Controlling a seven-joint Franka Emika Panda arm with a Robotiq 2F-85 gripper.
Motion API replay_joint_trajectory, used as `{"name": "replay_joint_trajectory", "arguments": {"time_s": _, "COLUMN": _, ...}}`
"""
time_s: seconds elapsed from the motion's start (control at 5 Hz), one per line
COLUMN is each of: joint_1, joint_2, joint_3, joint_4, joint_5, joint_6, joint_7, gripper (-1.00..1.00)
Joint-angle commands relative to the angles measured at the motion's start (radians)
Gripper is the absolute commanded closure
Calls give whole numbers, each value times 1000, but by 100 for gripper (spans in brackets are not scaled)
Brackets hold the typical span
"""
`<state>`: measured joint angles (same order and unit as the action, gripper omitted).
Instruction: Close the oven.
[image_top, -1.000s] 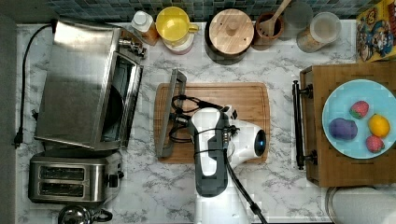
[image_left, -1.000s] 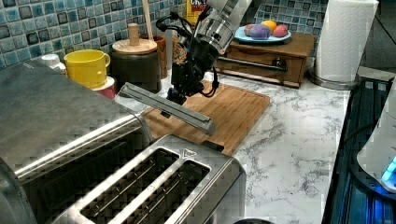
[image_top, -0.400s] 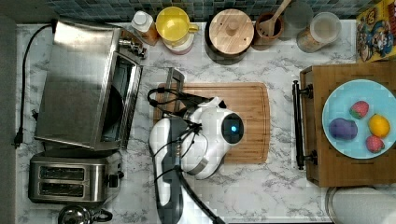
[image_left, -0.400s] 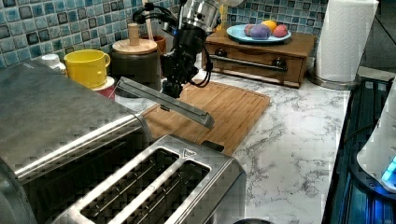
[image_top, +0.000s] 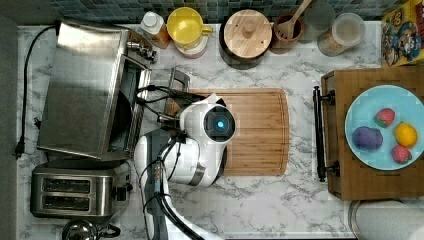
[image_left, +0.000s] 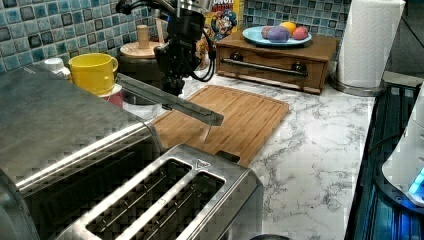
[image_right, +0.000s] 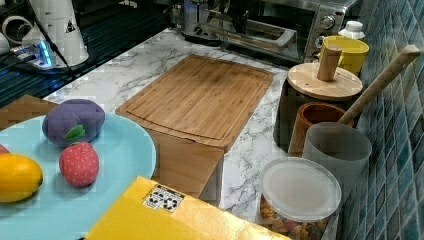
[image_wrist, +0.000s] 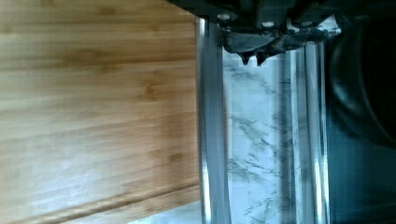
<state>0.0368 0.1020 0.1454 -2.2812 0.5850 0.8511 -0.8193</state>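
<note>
The oven (image_top: 82, 90) sits on the counter (image_top: 260, 200) at the top view's left, door half-raised, with the claw (image_left: 172, 85) at its bar handle (image_left: 170, 100). I cannot tell the claw's state. The wrist view shows marble through the door glass.

White marble-veined countertop (image_top: 295, 205), blue-green mosaic tile wall (image_left: 30, 30), possibly a backsplash.

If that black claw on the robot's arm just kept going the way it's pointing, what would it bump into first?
The gripper points downward, right at the oven door, which hangs partly raised. It would likely meet the door first, near its bar handle. In the wrist view, marble countertop shows through the door's glass. Exact contact is hard to judge.
</note>
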Motion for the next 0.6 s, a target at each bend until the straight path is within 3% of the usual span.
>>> {"name": "replay_joint_trajectory", "arguments": {"time_s": 0.2, "joint_1": 68, "joint_2": 7, "joint_3": 149, "joint_4": 462, "joint_5": -412, "joint_6": -166, "joint_7": 481, "gripper": 100}}
{"name": "replay_joint_trajectory", "arguments": {"time_s": 0.4, "joint_1": 125, "joint_2": 72, "joint_3": 135, "joint_4": 579, "joint_5": -530, "joint_6": -267, "joint_7": 558, "gripper": 100}}
{"name": "replay_joint_trajectory", "arguments": {"time_s": 0.6, "joint_1": 140, "joint_2": 115, "joint_3": 136, "joint_4": 657, "joint_5": -490, "joint_6": -343, "joint_7": 542, "gripper": 100}}
